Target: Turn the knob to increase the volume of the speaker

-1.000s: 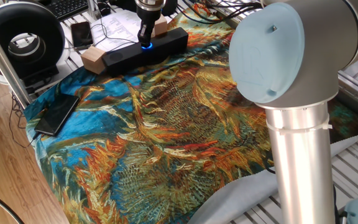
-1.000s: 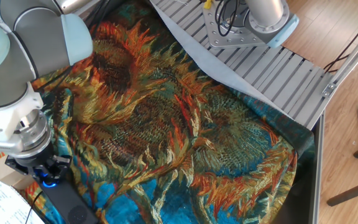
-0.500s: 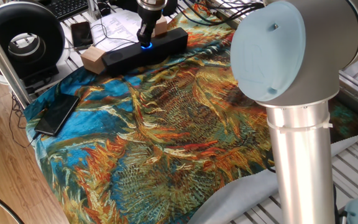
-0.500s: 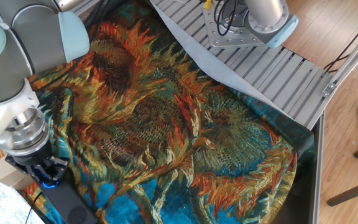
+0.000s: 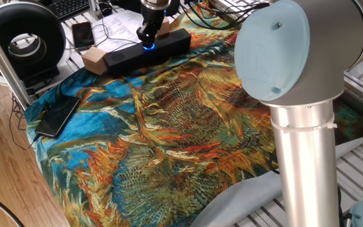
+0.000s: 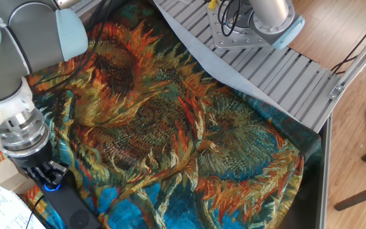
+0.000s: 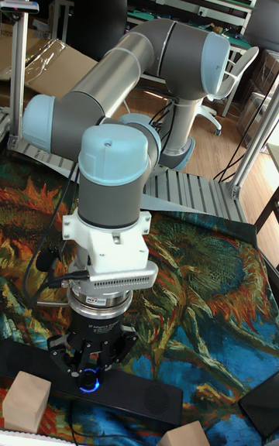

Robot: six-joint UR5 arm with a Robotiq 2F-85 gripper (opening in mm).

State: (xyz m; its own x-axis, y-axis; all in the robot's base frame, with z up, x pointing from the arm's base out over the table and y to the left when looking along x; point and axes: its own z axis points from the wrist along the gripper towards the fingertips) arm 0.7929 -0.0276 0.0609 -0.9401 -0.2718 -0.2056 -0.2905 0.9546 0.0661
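Note:
The speaker (image 5: 147, 53) is a long black bar with two separate tan wooden blocks beside it, lying at the far edge of the sunflower cloth. Its knob (image 5: 148, 45) glows blue on top. My gripper (image 5: 148, 36) points straight down over the knob, and its fingers are closed around it. In the other fixed view, the gripper (image 6: 47, 176) sits on the blue-lit knob (image 6: 51, 186) at the lower left. The tall fixed view shows the gripper (image 7: 90, 367) from the front. There the fingers come down on either side of the knob (image 7: 90, 382) on the speaker (image 7: 147, 399).
A flat black smartphone (image 5: 57, 115) lies on the cloth's left edge, and another phone (image 5: 82, 34) is behind the speaker. A big black ring-shaped device (image 5: 24, 39) stands at the far left. Papers and cables lie behind. The arm's large elbow (image 5: 295, 75) fills the right foreground.
The gripper has stayed on the knob while the wrist turned a little. In the other fixed view the arm's upper joints have shifted slightly left.

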